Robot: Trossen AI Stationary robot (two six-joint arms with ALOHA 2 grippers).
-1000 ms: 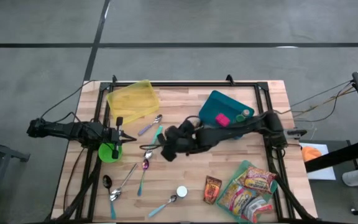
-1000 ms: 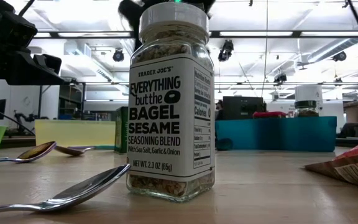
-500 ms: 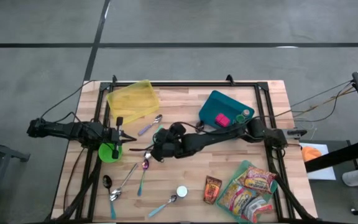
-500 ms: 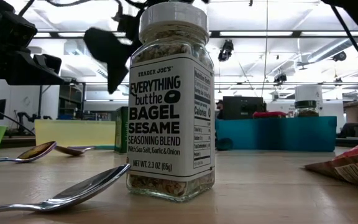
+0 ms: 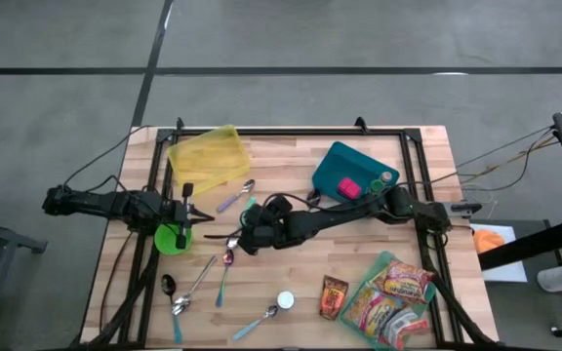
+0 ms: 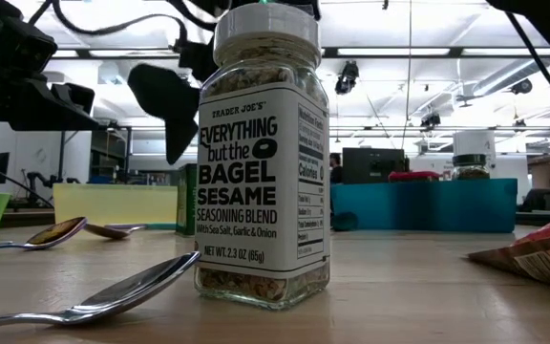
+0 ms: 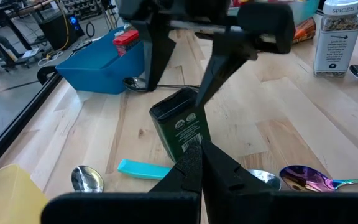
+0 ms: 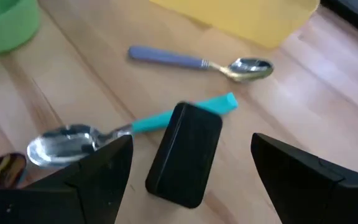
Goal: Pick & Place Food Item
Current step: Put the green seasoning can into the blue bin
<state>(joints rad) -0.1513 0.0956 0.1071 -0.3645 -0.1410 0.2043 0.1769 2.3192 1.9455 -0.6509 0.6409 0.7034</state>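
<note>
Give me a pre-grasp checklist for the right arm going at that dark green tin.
1. Right gripper open: ok, fingers spread wide.
2. Dark green tin between the fingers: ok, it sits centred in the gap in the right wrist view.
3. Contact with tin: cannot tell; gripper looks above it, not closed.
4. Tin upright: ok in the left wrist view.
5. Clutter near tin: not ok, teal-handled spoon lies right beside it.
6. Left gripper out of the way: ok, shut, parked by the green cup.
</note>
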